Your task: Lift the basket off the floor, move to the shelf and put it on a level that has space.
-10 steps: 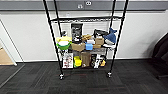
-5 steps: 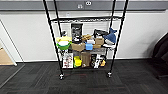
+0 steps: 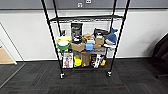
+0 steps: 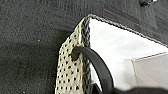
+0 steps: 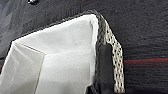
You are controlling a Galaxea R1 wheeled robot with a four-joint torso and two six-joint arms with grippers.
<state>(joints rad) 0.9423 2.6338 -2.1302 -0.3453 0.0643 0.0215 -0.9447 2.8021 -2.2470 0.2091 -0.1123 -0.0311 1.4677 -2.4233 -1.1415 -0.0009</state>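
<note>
- The basket [image 4: 72, 72] hangs close under both wrist cameras, above the floor [image 4: 27, 45], its white lining [image 5: 62, 62] open to view (dotted weave outside).
- A dark curved handle [image 4: 100, 67] arches over its rim in the left wrist view; both grippers are clamped on the basket.
- Farther off, the shelf [image 3: 85, 45] stands on the carpet against the wall [image 3: 27, 32]; the level [image 3: 86, 18] lies bare, the lower tiers crowded.
</note>
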